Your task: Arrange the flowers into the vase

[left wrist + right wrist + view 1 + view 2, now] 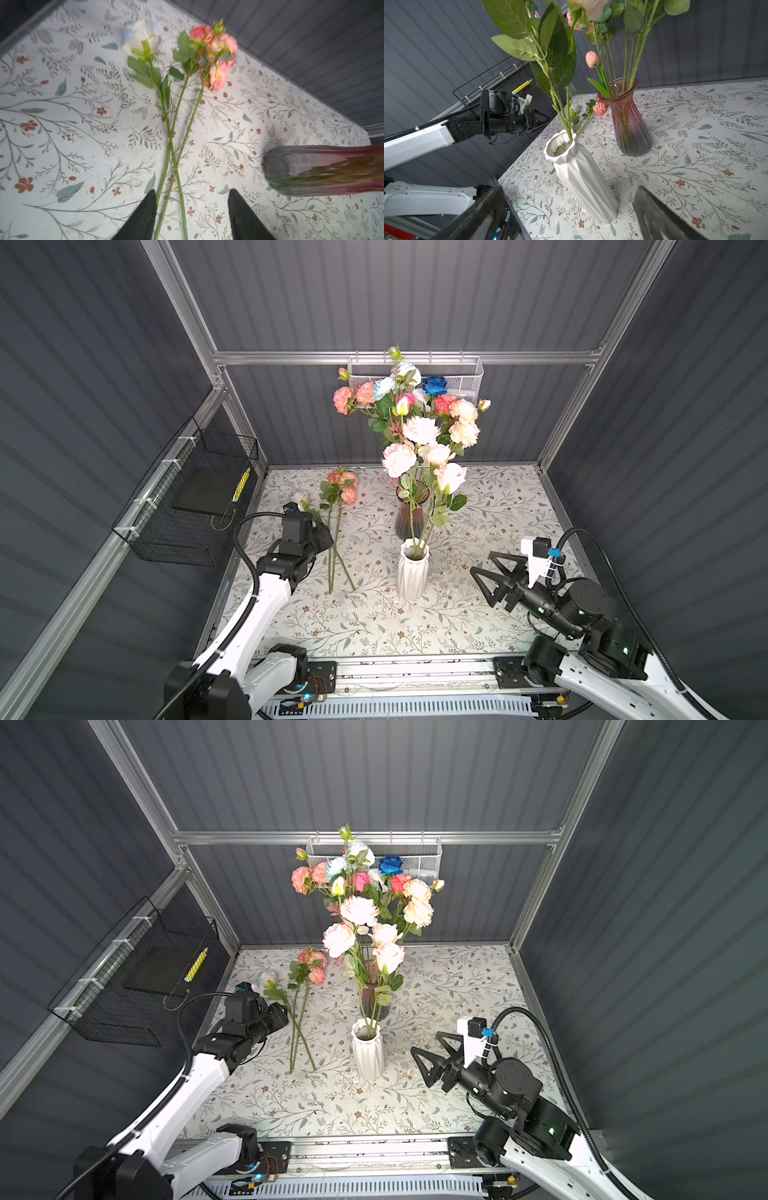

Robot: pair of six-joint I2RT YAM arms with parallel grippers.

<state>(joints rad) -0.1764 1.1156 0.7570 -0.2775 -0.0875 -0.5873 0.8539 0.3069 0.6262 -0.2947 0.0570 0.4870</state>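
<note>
Three flowers [170, 137] lying flat, left gripper [192, 189] astride them

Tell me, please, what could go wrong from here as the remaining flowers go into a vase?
1. The left pincer straddles crossed stems lying on the table; closing here could catch several at once, or drag the white rose along with the pink sprig.
2. The white vase is slim and holds tall, leaning blooms; a nudge while adding another stem could tip it.
</note>
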